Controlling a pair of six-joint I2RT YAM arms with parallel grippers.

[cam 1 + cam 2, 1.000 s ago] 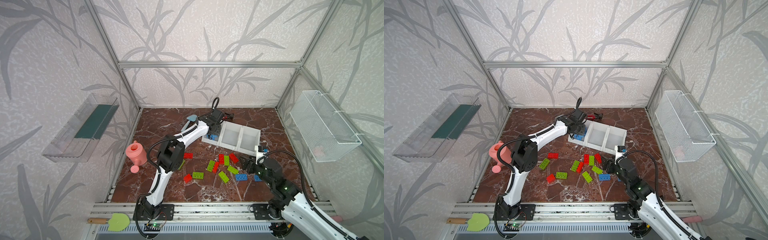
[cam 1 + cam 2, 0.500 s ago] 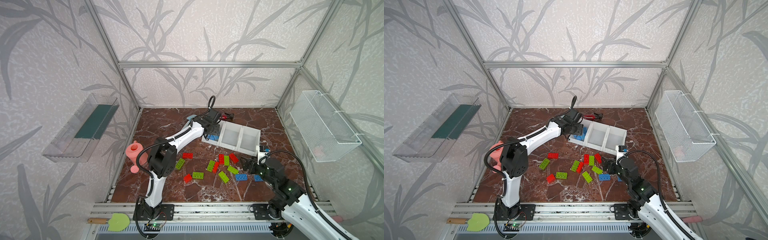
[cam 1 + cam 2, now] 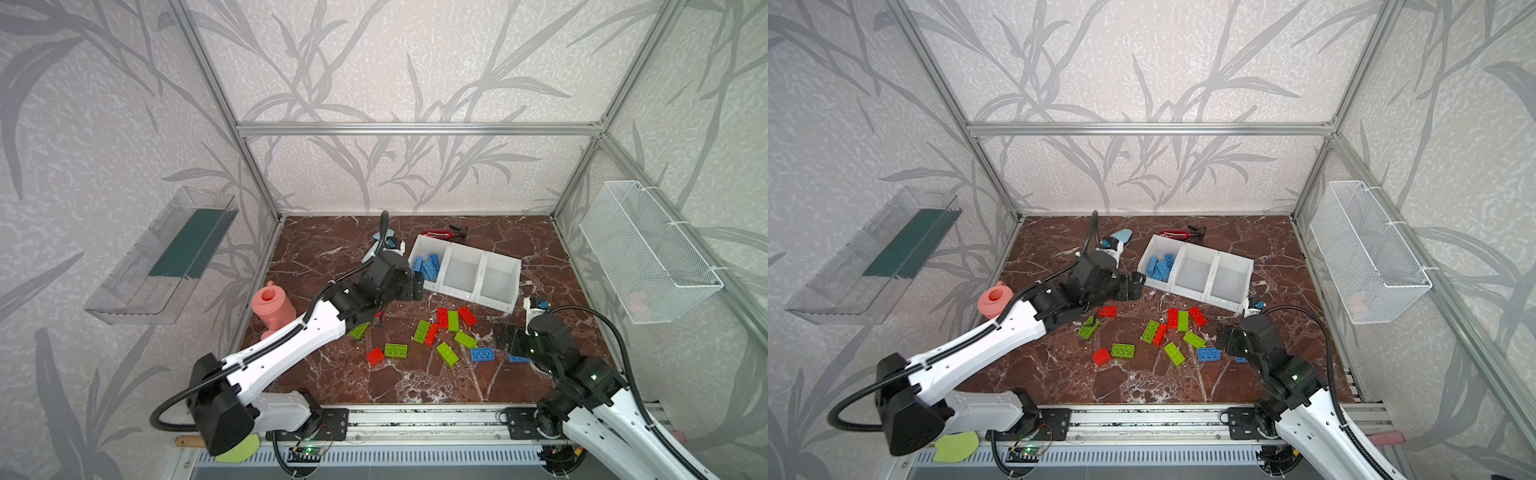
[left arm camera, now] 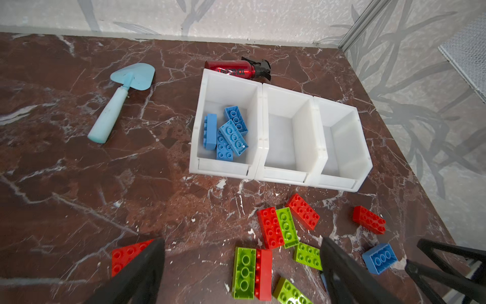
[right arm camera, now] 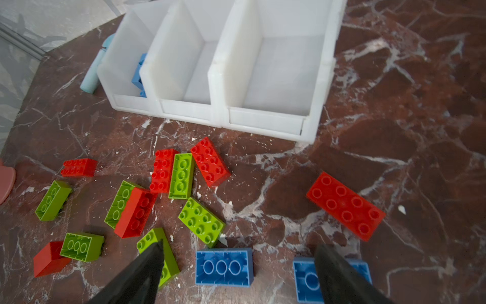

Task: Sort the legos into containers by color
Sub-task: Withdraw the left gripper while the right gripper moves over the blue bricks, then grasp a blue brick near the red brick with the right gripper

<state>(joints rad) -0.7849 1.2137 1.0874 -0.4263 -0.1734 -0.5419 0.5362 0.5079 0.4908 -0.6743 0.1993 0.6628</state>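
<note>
Hovering just in front of the containers (image 4: 263, 126), the left gripper (image 4: 241, 240) spreads its fingers wide, empty. Four blue legos (image 4: 228, 136) lie in the left-end bin. Red and green legos (image 3: 453, 321) litter the table (image 3: 332, 249). Beside two loose blue legos (image 5: 223, 265), the right gripper (image 5: 239, 246) holds its fingers wide, empty.

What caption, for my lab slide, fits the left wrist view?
Open left end effector over loose red, green and blue legos; blue bricks lie in an end container.
</note>
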